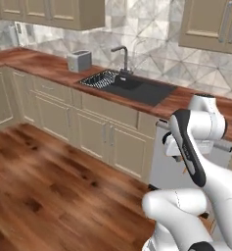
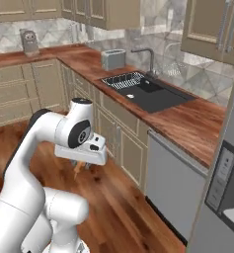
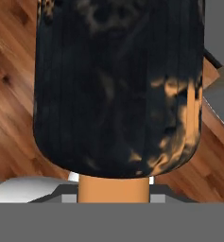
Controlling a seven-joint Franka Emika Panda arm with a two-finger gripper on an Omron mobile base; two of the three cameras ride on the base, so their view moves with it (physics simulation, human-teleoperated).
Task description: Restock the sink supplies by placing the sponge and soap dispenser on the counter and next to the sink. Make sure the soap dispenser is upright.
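My jaws are clamped on the soap dispenser [image 3: 117, 90] — its dark body close before me, orange neck toward my fingers, long axis lying across my hand. The sink [image 1: 132, 88] lies well ahead, up on the counter [image 1: 44, 66].

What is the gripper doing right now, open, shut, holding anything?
Gripper: shut on the squat, nearly black soap dispenser with an orange-tan pump nozzle.
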